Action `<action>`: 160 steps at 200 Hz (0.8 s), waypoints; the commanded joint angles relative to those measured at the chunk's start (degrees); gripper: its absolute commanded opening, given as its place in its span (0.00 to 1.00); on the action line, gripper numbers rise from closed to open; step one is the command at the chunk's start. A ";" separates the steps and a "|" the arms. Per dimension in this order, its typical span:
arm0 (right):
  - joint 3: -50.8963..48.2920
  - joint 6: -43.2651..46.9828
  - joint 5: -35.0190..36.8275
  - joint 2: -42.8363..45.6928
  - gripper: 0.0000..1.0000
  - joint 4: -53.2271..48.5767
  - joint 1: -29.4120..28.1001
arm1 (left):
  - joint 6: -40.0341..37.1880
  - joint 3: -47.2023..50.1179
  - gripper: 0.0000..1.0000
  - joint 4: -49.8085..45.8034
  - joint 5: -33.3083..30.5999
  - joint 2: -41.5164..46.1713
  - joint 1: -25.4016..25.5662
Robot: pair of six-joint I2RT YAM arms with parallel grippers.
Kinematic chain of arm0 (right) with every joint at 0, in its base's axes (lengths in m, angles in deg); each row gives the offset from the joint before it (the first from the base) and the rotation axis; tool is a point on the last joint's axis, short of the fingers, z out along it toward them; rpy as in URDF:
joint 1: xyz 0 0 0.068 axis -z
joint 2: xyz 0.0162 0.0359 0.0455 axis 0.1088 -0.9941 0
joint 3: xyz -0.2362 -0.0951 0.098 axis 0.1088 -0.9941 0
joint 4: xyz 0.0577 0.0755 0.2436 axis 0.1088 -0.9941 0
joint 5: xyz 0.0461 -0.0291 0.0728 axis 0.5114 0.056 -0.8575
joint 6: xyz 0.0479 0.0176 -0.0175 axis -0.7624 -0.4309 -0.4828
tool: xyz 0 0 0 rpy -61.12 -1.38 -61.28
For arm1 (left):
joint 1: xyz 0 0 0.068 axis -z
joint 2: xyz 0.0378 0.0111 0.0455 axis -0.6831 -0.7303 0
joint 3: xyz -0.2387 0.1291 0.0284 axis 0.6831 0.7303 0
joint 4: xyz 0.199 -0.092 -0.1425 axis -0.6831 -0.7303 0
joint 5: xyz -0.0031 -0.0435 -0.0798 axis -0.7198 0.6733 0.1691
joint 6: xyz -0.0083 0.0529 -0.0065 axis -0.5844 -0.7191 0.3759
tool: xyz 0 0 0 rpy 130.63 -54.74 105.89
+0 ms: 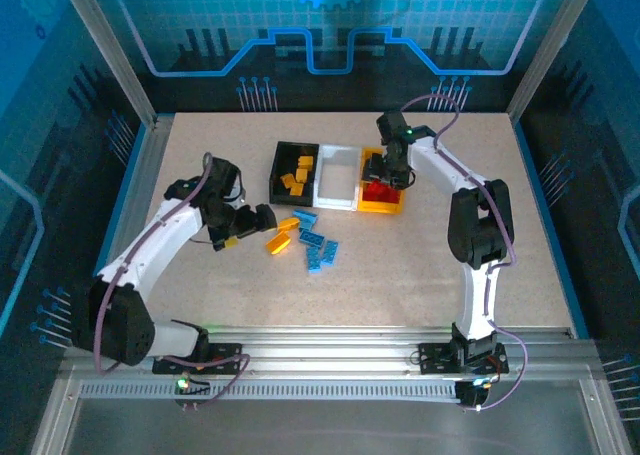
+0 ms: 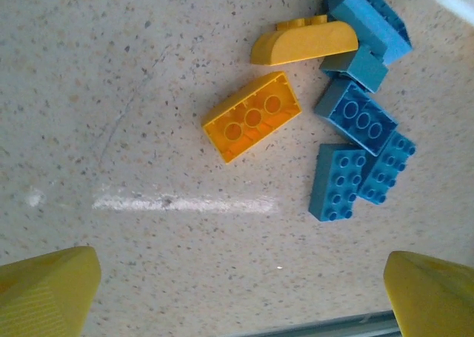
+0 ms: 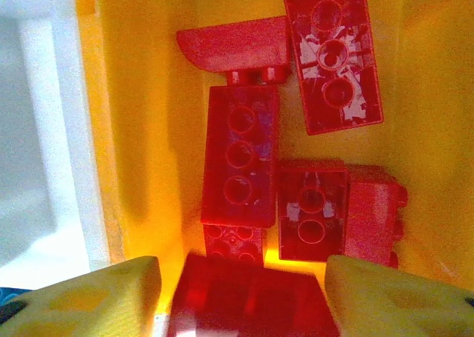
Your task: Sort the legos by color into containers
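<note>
Speckled beige table point(image 1: 420, 275). 3 containers sit in a row toward its far edge: black bin point(image 1: 276, 175), white bin point(image 1: 337, 202), orange-yellow bin point(image 1: 380, 209). Just nearer lie 2 orange-yellow bricks point(image 1: 278, 241) and several blue bricks point(image 1: 320, 247).

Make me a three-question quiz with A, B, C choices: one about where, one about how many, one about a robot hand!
1. Which bin holds the red bricks? A black B white C orange-yellow
2. How many yellow bricks lie loose on the table? A none B two C five
3. The left gripper is: A open, empty B shut on blue C shut on yellow
Answers: C, red bricks lie inside the orange-yellow bin; B, two beside the blue bricks; A, its fingers stand wide apart.
</note>
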 commanded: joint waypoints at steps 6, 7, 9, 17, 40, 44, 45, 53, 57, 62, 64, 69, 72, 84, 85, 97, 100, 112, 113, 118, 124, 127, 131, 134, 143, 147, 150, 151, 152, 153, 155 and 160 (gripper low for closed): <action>-1.15 0.44 0.10 5.81 0.67 -1.98 1.50 | -11.79 -6.08 0.99 -2.26 -7.61 -6.51 6.44; -1.34 0.47 0.06 6.02 0.67 -1.98 1.50 | -12.06 -6.22 0.99 -2.35 -7.81 -6.83 6.71; -1.61 0.49 0.01 6.41 0.68 -1.98 1.56 | -12.48 -6.57 0.99 -2.41 -8.26 -7.40 7.14; -2.57 0.58 -0.22 7.97 0.68 -2.10 1.59 | -14.32 -7.82 0.99 -2.62 -9.85 -9.75 8.72; -6.16 0.42 -1.16 13.00 0.69 -2.48 1.86 | -18.05 -9.74 0.96 -1.68 -11.99 -14.81 10.89; -7.01 0.33 -1.34 13.94 0.69 -2.49 1.87 | -18.43 -9.75 0.95 -1.28 -12.16 -15.20 10.98; -7.21 0.28 -1.41 14.04 0.69 -2.45 1.90 | -18.50 -9.77 0.95 -1.19 -12.19 -15.40 10.96; -9.37 -0.01 -1.85 16.26 0.69 -2.27 1.89 | -19.28 -9.79 0.93 -0.28 -12.28 -16.24 11.03; -10.57 -0.16 -2.18 17.27 0.69 -2.10 1.86 | -19.74 -9.76 0.93 0.12 -12.33 -16.63 11.01; -11.92 -0.37 -2.59 18.55 0.69 -1.99 1.86 | -20.28 -9.66 0.91 0.68 -12.31 -17.02 10.97; -12.52 -0.45 -2.74 19.06 0.69 -1.98 1.90 | -20.52 -9.67 0.91 0.83 -12.22 -17.22 10.95; -14.10 -0.71 -3.13 20.47 0.69 -2.04 1.85 | -21.01 -9.59 0.90 1.30 -11.90 -17.62 10.94; -14.72 -0.80 -3.28 20.86 0.70 -2.06 1.92 | -21.29 -9.55 0.89 1.61 -11.75 -17.88 10.97; -18.16 -1.21 -3.77 23.50 0.70 -1.90 1.86 | -22.49 -9.62 0.85 2.60 -11.06 -18.80 11.00; -18.46 -1.28 -3.81 23.70 0.70 -1.89 1.85 | -22.55 -9.62 0.84 2.63 -11.03 -18.95 11.02; -21.53 -1.60 -3.92 25.97 0.70 -1.80 1.85 | -23.42 -9.34 0.83 3.27 -11.32 -20.14 11.03; -22.26 -1.69 -3.87 26.37 0.70 -1.80 1.81 | -23.68 -9.28 0.83 3.43 -11.30 -20.42 11.03; -24.48 -1.82 -3.98 28.14 0.70 -1.84 1.86 | -24.34 -8.88 0.83 3.89 -11.36 -21.85 10.99; -24.65 -1.89 -3.96 28.26 0.70 -1.87 1.86 | -24.40 -8.81 0.83 3.94 -11.31 -21.93 11.01; -25.40 -1.97 -4.02 28.75 0.70 -1.97 1.87 | -24.57 -8.55 0.82 4.11 -11.27 -22.58 10.93; -26.24 -2.10 -4.01 29.47 0.70 -1.98 1.84 | -24.71 -8.42 0.81 4.31 -11.04 -23.19 10.98; -26.61 -2.15 -3.96 29.70 0.70 -2.02 1.84 | -24.79 -8.27 0.81 4.42 -10.94 -23.51 10.94; -27.02 -2.22 -3.95 30.04 0.70 -2.05 1.82 | -24.81 -7.94 0.80 4.71 -10.82 -23.95 10.94; -27.28 -2.23 -3.86 30.34 0.70 -2.02 1.77 | -24.83 -7.81 0.80 4.96 -10.73 -24.26 10.94; -27.96 -2.45 -3.53 30.94 0.70 -2.22 1.76 | -24.81 -7.38 0.79 5.55 -10.55 -25.00 10.96; -28.25 -2.49 -3.46 31.21 0.70 -2.24 1.78 | -24.81 -7.29 0.79 5.86 -10.60 -25.41 10.98; -28.37 -2.54 -3.44 31.39 0.70 -2.24 1.76 | -24.79 -7.21 0.78 6.03 -10.64 -25.57 10.91; -28.44 -2.56 -3.38 31.42 0.70 -2.20 1.76 | -24.76 -7.18 0.78 6.11 -10.68 -25.63 10.93; -28.52 -2.57 -3.35 31.52 0.70 -2.17 1.81 | -24.78 -7.17 0.78 6.19 -10.71 -25.71 10.93; -28.62 -2.57 -3.34 31.57 0.70 -2.21 1.83 | -24.75 -7.17 0.78 6.23 -10.76 -25.84 10.94; -28.66 -2.66 -3.33 31.68 0.70 -2.17 1.78 | -24.73 -7.05 0.78 6.33 -10.85 -26.04 10.94; -29.00 -2.75 -3.29 31.94 0.70 -2.18 1.79 | -24.72 -7.07 0.78 6.52 -11.11 -26.38 10.91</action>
